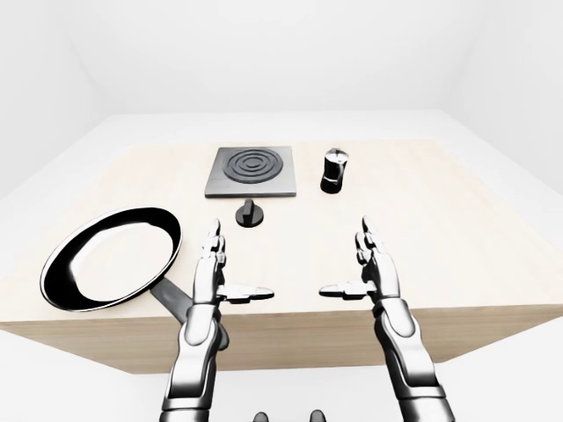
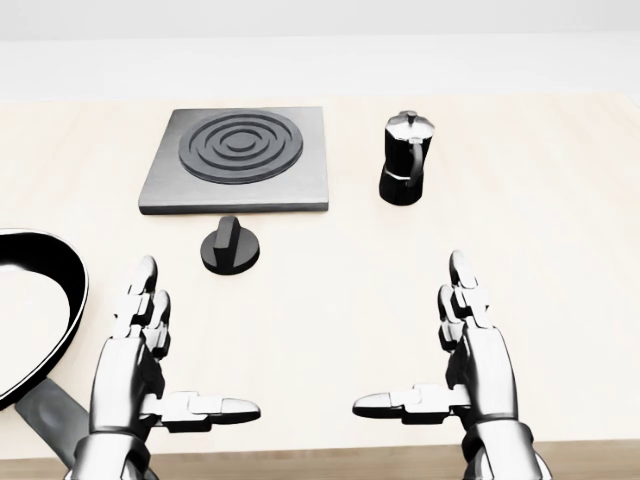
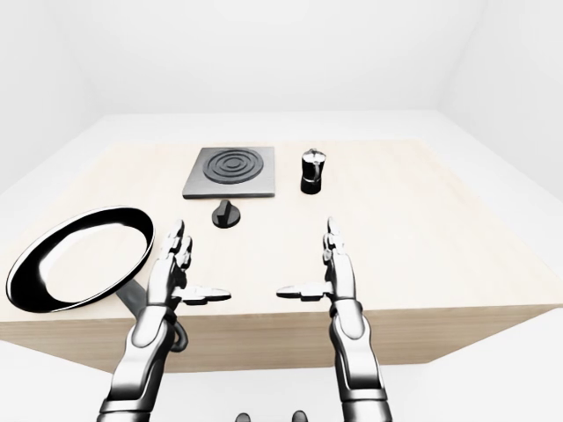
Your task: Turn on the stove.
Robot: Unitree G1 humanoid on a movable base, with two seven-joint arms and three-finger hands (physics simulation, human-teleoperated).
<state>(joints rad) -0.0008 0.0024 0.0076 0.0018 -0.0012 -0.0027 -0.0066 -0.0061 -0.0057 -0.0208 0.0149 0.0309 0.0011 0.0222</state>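
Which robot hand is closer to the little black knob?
The left hand. It hovers open just below and left of the knob in the head view. The right hand, also open, is much farther off, below and right of it.

Wooden table (image 3: 422, 229): stove plate (image 3: 230, 170) with knob (image 3: 226, 214) just below it, moka pot (image 3: 312, 170) to its right, frying pan (image 3: 75, 258) far left. Left hand (image 3: 169, 268), right hand (image 3: 339, 268) both spread flat, holding nothing.

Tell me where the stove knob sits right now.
In the head view the stove knob lies on the table, just below the stove plate and left of centre, above the left hand, with the moka pot up to its right.
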